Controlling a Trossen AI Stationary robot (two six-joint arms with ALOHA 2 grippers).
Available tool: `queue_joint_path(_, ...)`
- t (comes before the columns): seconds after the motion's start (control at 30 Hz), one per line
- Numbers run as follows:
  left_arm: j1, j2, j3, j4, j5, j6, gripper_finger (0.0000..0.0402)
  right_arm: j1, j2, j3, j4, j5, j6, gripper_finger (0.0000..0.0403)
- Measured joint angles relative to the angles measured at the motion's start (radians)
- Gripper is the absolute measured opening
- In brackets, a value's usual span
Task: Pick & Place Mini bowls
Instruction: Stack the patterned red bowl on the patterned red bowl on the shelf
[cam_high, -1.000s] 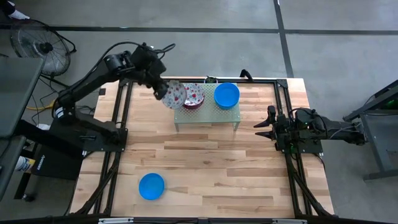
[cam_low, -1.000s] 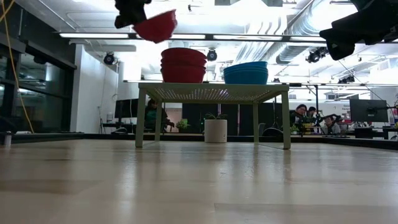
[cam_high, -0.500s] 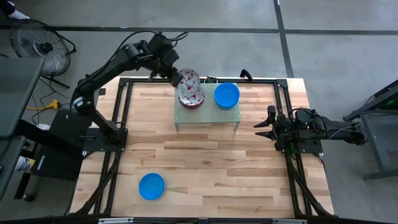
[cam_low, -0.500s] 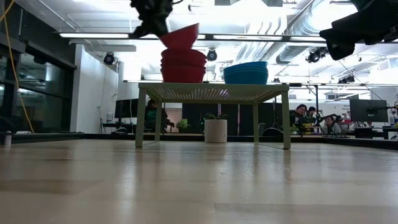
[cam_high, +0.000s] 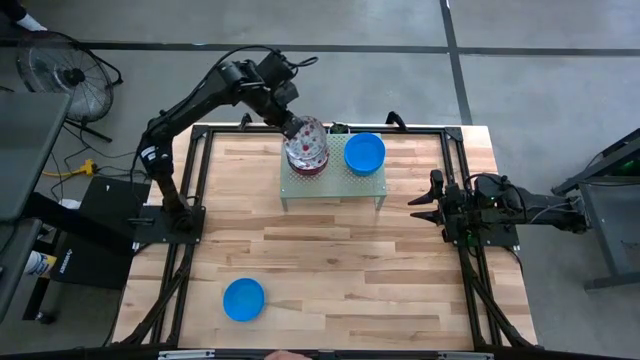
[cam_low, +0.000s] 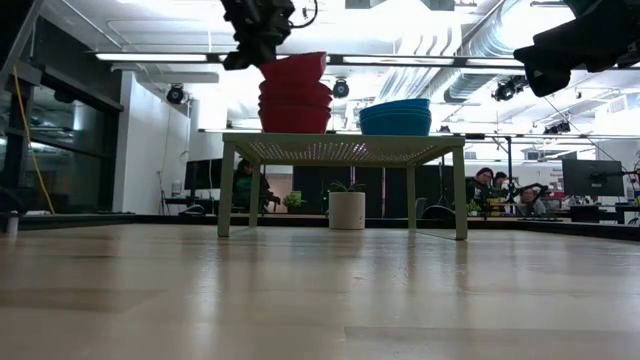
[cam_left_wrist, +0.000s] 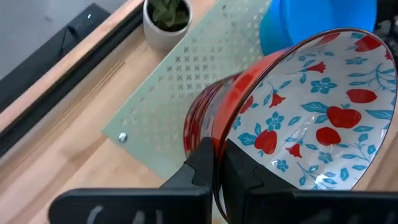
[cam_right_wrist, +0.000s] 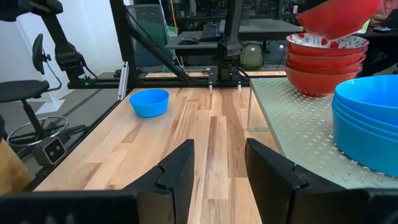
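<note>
nearby we note a small potted plant (cam_left_wrist: 166, 18) just past the green perforated stand (cam_high: 333, 180), and a stack of blue bowls (cam_high: 365, 153) beside the red floral stack (cam_high: 306, 160), with one lone blue bowl (cam_high: 243, 299) well apart on the wooden table (cam_high: 330, 260). left gripper (cam_left_wrist: 216, 163) pinches the rim of a floral bowl (cam_left_wrist: 311, 118), tilted just above the red stack. right gripper (cam_right_wrist: 214, 165) waits open at the table's right edge; people sit in the room beyond.

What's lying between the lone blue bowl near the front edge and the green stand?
Nothing: in the high view, only bare wood table lies between the lone blue bowl and the green stand.
</note>
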Motion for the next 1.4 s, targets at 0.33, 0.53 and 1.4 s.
queue_joint_path(0.33,0.000,0.046,0.001,-0.030,0.038,-0.003,0.0002,0.000,0.000,0.000,0.000,0.000,0.000,0.0130)
queue_joint_path(0.53,-0.001,0.069,0.001,-0.032,0.051,-0.003,0.0002,0.000,0.000,0.000,0.000,0.001,0.000,0.0130)
queue_joint_path(1.4,-0.001,0.069,0.000,-0.076,0.067,0.005,0.0027,0.000,0.000,0.000,0.000,0.064,0.000,0.0130)
